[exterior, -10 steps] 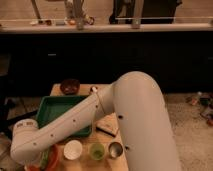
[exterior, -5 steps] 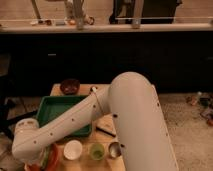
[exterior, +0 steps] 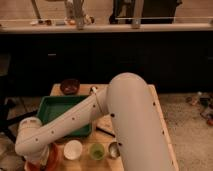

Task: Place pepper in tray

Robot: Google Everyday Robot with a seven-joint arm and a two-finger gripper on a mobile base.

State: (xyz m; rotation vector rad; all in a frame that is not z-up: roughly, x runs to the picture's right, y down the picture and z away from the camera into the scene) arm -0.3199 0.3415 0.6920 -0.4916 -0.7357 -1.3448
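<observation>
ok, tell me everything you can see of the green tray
The tray is green, squarish, with raised rims, seemingly plastic. It lies flat on the left of the wooden table, with a dark bowl behind it. The white arm crosses over its right and front edges, hiding them. Its visible floor shows no pepper. The end effector sits past its front-left corner, at the picture's bottom.

Single camera view: high, seemingly on the robot itself, close, facing forward and down along its arm onto the table. Gripper: lower left of frame.
</observation>
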